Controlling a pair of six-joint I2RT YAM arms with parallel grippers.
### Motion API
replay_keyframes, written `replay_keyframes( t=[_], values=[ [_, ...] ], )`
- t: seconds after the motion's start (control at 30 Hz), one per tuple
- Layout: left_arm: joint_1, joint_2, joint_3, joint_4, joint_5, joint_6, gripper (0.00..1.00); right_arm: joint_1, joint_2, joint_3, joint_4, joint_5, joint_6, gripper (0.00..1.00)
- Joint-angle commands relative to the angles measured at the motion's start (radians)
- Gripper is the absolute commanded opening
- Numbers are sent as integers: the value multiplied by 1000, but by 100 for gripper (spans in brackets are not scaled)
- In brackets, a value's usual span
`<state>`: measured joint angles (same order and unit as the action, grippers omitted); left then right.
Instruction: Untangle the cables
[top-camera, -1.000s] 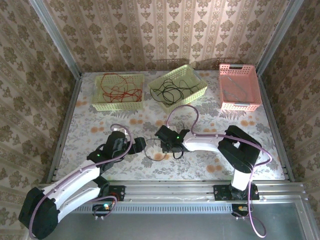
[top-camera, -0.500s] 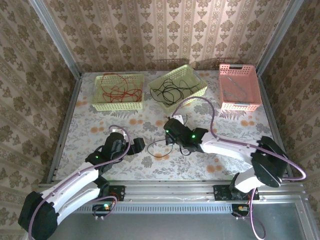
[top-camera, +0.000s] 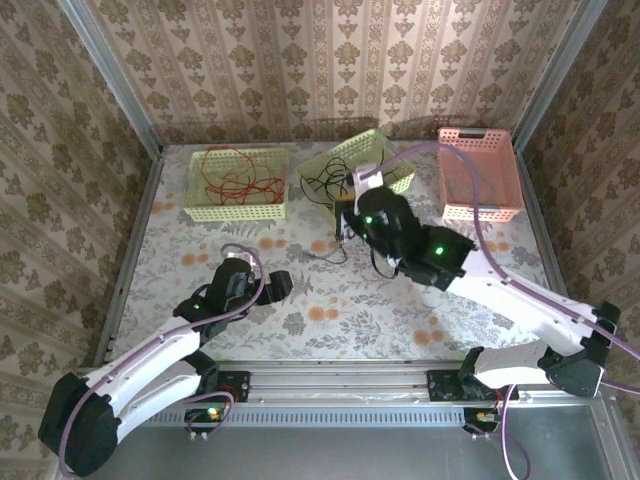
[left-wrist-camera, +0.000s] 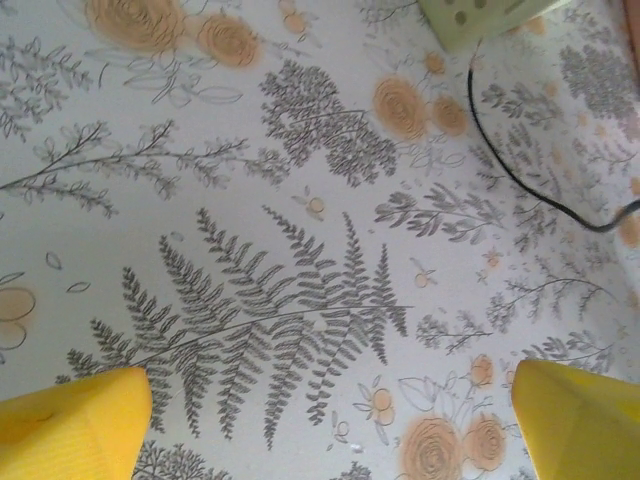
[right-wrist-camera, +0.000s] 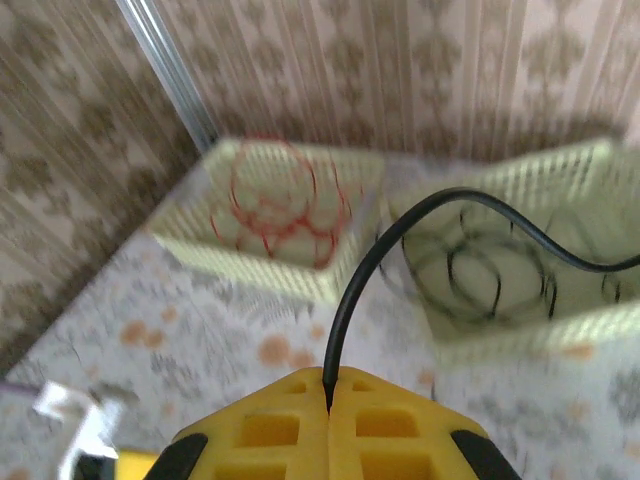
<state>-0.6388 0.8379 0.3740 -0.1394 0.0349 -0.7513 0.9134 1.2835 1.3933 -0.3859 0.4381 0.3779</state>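
The floral bench (top-camera: 170, 250) carried three baskets along its far edge. The right arm (top-camera: 500, 290) reached from the near right corner diagonally toward the middle of that far edge. The left arm (top-camera: 150, 355) stretched from the near left corner and ended over the bench's left-centre.

A yellow-green basket (top-camera: 235, 212) sat toward the far left corner and held loose red cables (top-camera: 235, 180). A second yellow-green basket (top-camera: 335, 152) stood skewed at the middle of the far edge with black cables (top-camera: 325, 180) coiled inside. A pink basket (top-camera: 480, 212) sat at the far right corner; faint pale strands lay in it.

The right jaws were pressed together on one black cable (right-wrist-camera: 345, 300). In the right wrist view it came straight out of the seam between them, rose, and arched to the right over the middle basket (right-wrist-camera: 520, 340), with the red cables (right-wrist-camera: 280, 200) in the other basket (right-wrist-camera: 250, 255) to the left. From above, those jaws hung just in front of the middle basket, and the gripped cable drooped to the bench (top-camera: 330, 250).

The left jaws stood wide apart, low over bare bench. Their yellow fingers (left-wrist-camera: 70, 420) held nothing, and the black cable (left-wrist-camera: 510, 175) curved past a basket corner (left-wrist-camera: 480, 20) at the far right, well apart from both.
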Motion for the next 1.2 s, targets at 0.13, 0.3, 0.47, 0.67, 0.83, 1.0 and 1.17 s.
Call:
replay_keyframes(
  t=[0.13,0.3,0.47,0.67,0.83,1.0,1.17],
  values=[
    [7,11,82,-40,29,42,93,-101,98,340,6,1,-191,0],
    [7,8,92,-58,45,43,93,-172,208,532,10,-47,-208,0],
    [7,-4,88,-52,44,36,93,-286,342,675,24,-94,-200,0],
    [4,-27,73,-48,66,24,93,-429,534,900,-47,-198,-116,0],
    [2,-80,38,-59,52,18,93,-481,694,1121,-142,-233,-103,0],
    [2,-140,12,-76,38,9,93,-532,788,1132,-212,-287,-91,0],
    [2,-170,-5,-84,31,0,93,-574,838,980,-212,-360,-38,0]
  ],
)
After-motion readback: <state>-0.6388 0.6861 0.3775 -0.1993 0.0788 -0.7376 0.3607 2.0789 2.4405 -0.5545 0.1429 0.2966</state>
